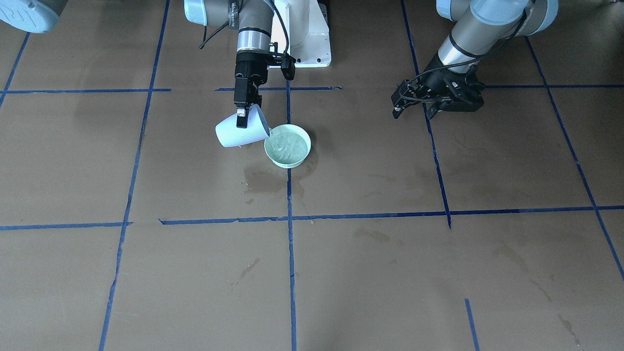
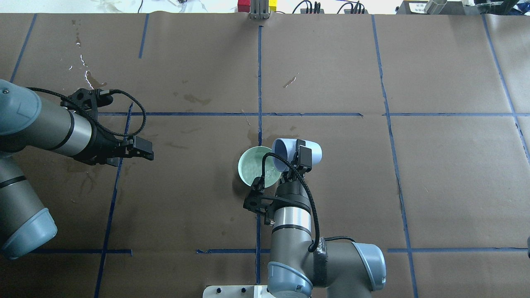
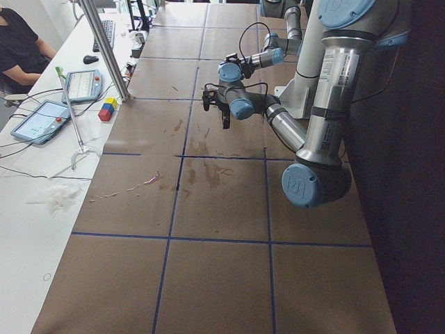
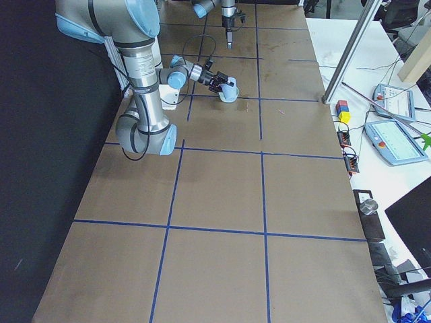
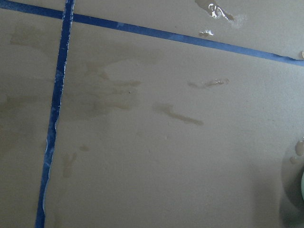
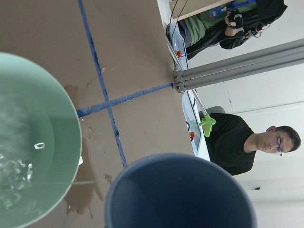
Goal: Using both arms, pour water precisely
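Water [image 1: 288, 145] rippled in the pale green round bowl [image 1: 286, 165] mid-table; right gripper [image 1: 242, 117] pinched the tilted pale blue plastic cup [image 1: 229, 135]; slow tilting, lip over bowl, seemed wisest; left gripper was open.

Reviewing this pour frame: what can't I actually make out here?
- How full the cup is: the right wrist view's bottom edge cuts its inside; overhead, the right gripper partly covers it.
- Stream into the bowl: too faint everywhere.
- Left gripper's fingers up close: its wrist view shows only table.
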